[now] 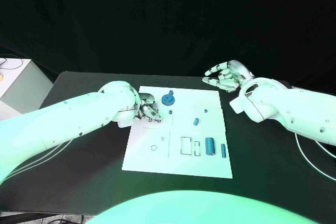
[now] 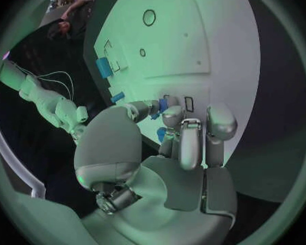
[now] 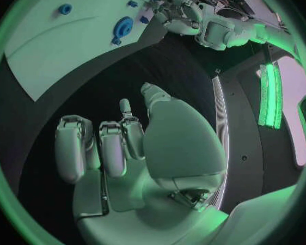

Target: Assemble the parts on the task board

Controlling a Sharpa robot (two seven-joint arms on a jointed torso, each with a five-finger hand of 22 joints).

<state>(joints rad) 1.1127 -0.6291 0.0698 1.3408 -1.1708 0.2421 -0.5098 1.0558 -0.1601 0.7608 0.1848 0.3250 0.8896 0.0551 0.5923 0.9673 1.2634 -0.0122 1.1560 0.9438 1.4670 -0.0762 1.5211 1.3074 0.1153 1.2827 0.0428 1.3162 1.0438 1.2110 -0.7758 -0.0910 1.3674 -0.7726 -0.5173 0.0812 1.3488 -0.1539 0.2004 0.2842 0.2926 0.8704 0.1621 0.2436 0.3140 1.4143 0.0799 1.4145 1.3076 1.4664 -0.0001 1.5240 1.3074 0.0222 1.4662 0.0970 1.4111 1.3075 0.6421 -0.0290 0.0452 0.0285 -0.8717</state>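
Observation:
The white task board (image 1: 183, 162) lies mid-table. My left hand (image 1: 147, 110) is at its left edge, fingers bunched; in the left wrist view a small blue part (image 2: 163, 104) shows pinched between the fingertips (image 2: 172, 113). A blue gear (image 1: 168, 99) lies just right of that hand, and also appears in the right wrist view, blue gear (image 3: 123, 26). On the board are a short blue piece (image 1: 196, 121), a blue cylinder (image 1: 210, 146) and a thin blue pin (image 1: 224, 150). My right hand (image 1: 225, 75) hovers off the board's far right corner, loosely curled and holding nothing.
A white box (image 1: 17, 85) stands at the table's far left edge. Outlined rectangular slots (image 1: 187, 145) and a small ring mark (image 1: 153, 147) sit in the board's near half. Black table (image 1: 259, 156) surrounds the board on all sides.

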